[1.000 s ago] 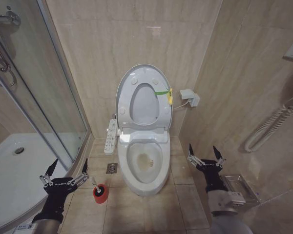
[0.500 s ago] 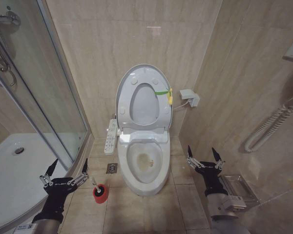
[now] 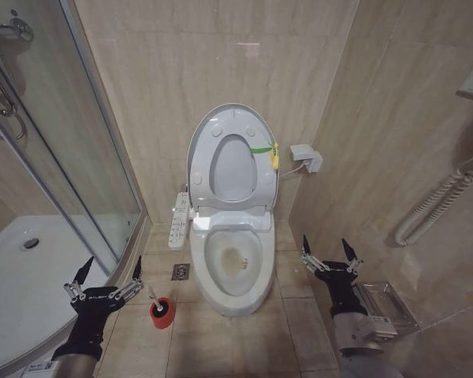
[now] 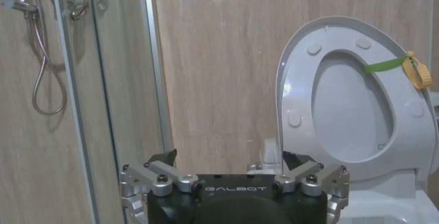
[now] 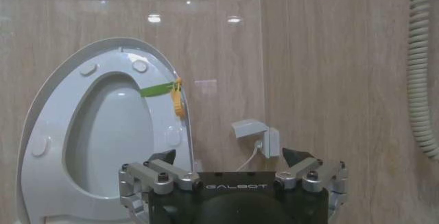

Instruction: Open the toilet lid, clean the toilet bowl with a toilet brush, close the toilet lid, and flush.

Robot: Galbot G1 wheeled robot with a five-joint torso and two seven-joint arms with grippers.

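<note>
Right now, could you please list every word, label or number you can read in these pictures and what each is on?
"GALBOT": on the left gripper body, left wrist view.
"GALBOT": on the right gripper body, right wrist view.
Control panel markings beside the toilet bowl: too small to read.

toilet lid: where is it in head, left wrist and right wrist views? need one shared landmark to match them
Head view: toilet lid raised against the back wall, centre.
Left wrist view: toilet lid on the picture's right.
Right wrist view: toilet lid on the picture's left.
Shared landmark: green strap with yellow tag on the lid's edge.
</note>
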